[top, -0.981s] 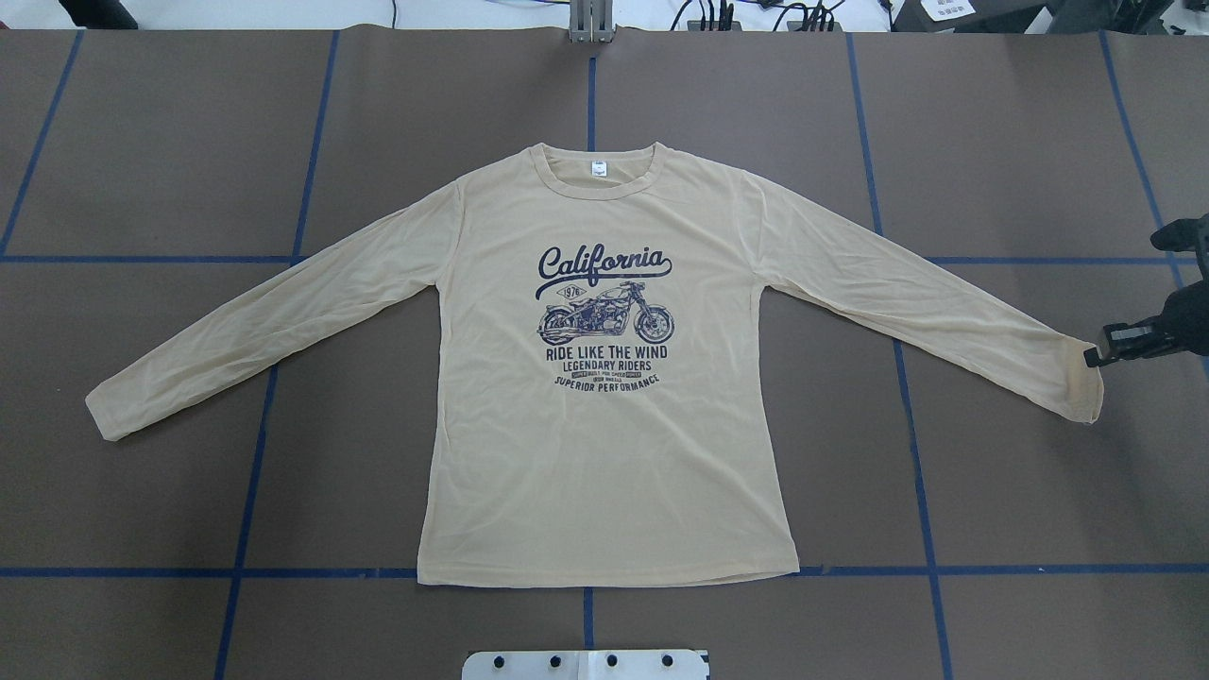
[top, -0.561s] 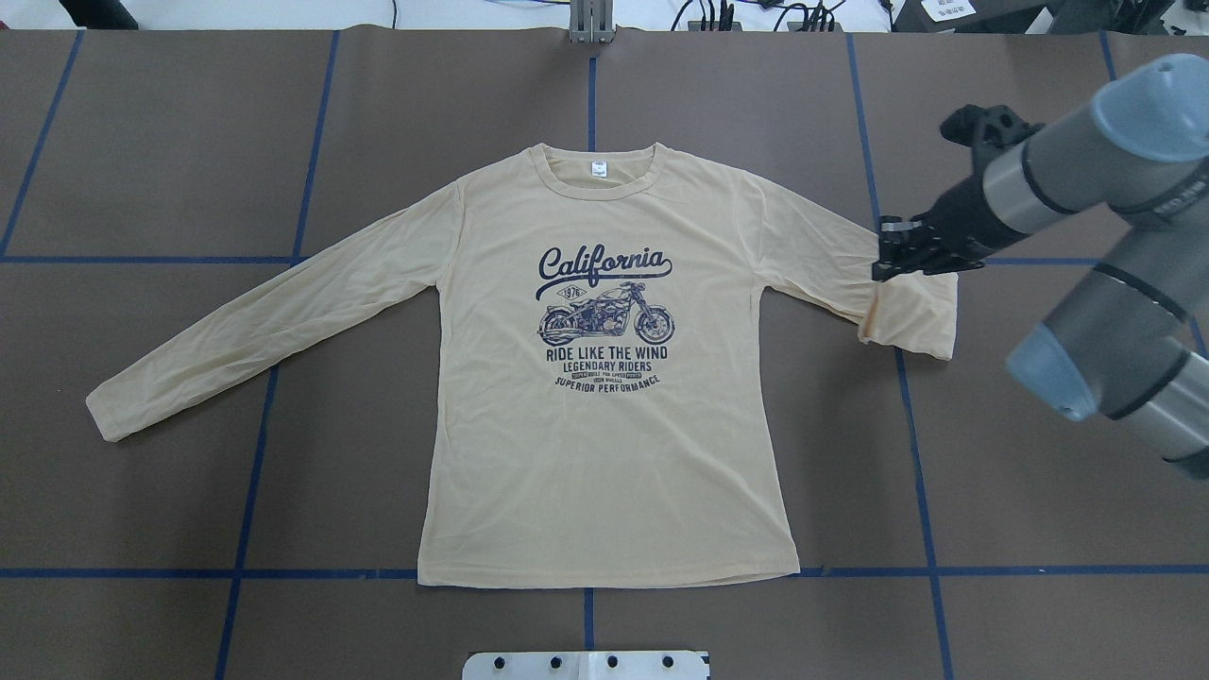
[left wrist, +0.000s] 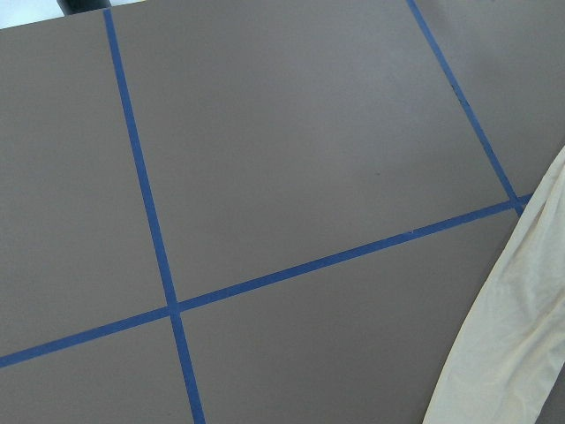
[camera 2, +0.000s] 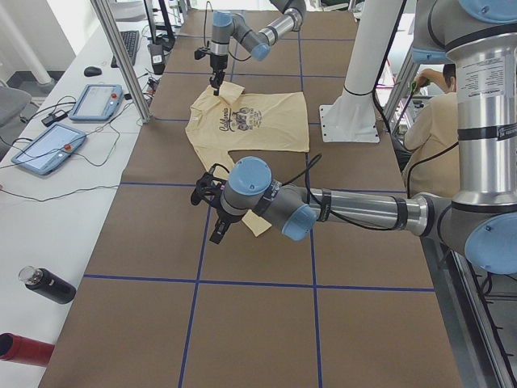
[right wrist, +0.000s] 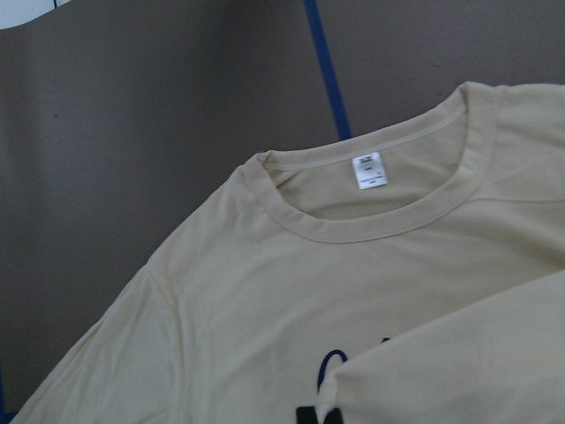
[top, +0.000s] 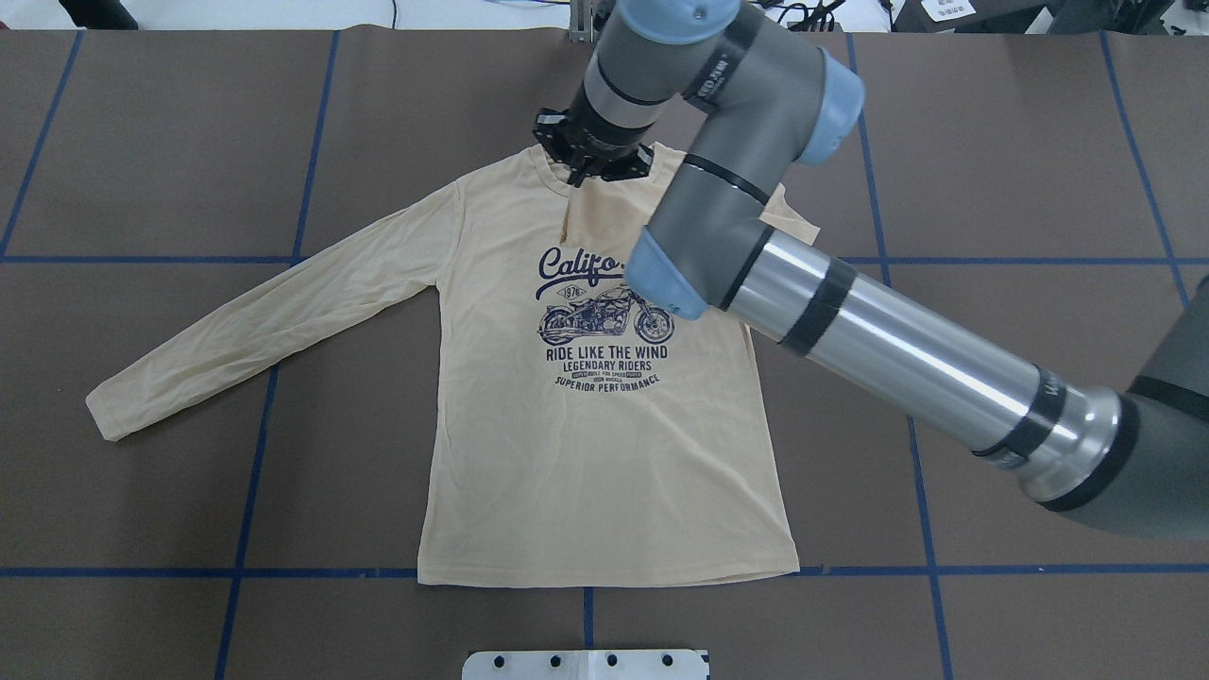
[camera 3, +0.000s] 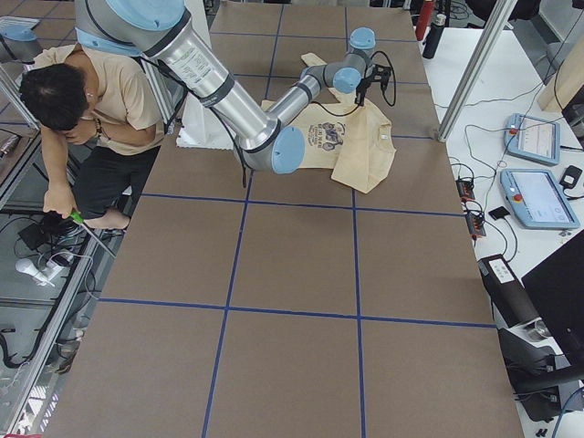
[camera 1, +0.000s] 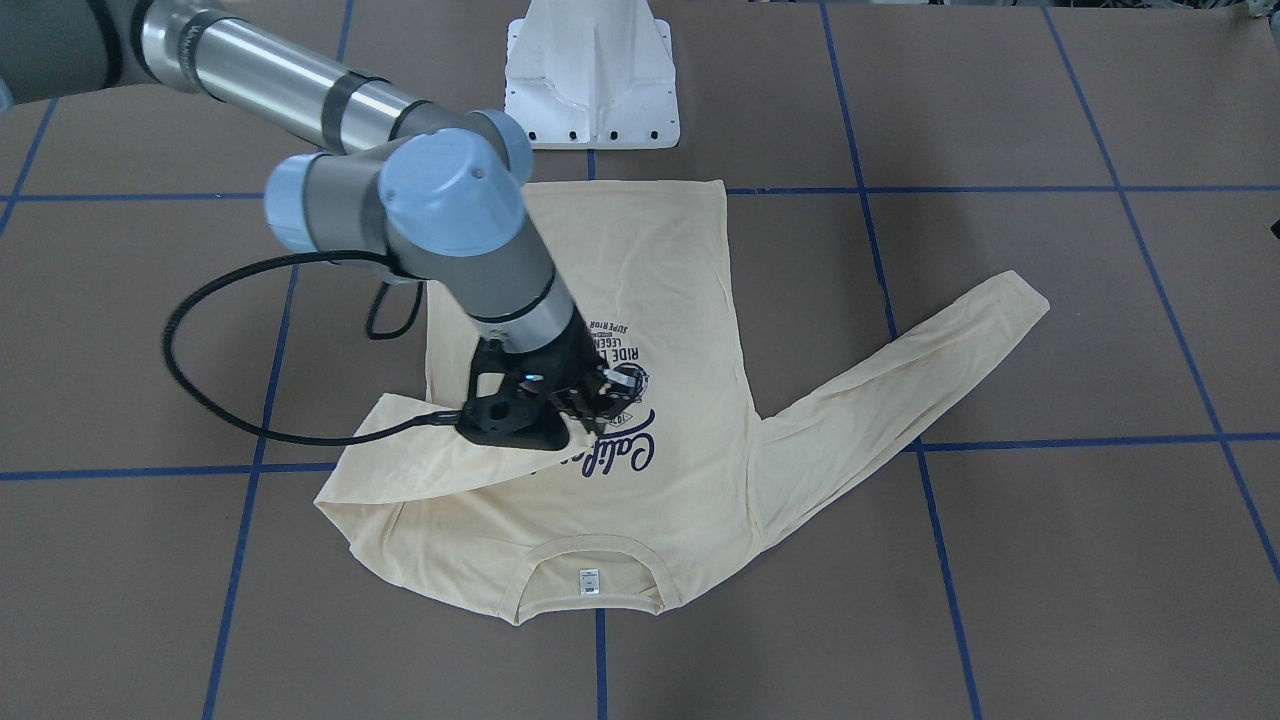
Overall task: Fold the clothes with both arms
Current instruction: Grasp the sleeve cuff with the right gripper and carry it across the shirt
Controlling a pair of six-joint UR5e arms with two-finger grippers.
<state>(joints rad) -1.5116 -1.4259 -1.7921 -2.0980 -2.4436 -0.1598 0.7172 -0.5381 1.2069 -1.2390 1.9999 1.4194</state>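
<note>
The cream T-shirt point(top: 604, 453) lies flat, print up, collar far from the robot. My right gripper point(top: 587, 168) is over the collar and upper chest, shut on the cuff of the right sleeve point(top: 614, 212), which is drawn across the chest. In the front view it point(camera 1: 600, 400) sits on the print, with the sleeve point(camera 1: 400, 450) folded over from the shoulder. The left sleeve point(top: 264, 321) lies straight. My left gripper point(camera 2: 214, 230) hovers by that cuff and shows only in the left side view. I cannot tell if it is open. The neck label point(right wrist: 369, 170) is visible.
The white pedestal base point(camera 1: 592, 80) stands behind the hem. Blue tape lines point(left wrist: 154, 221) grid the brown table. An operator point(camera 3: 82, 100) crouches beside the robot. Tablets point(camera 3: 538, 196) and bottles point(camera 2: 48, 284) lie beyond the table's far side.
My right gripper took the right cuff at the table's right side and carried it left across the chest to the collar. The left sleeve has not moved.
</note>
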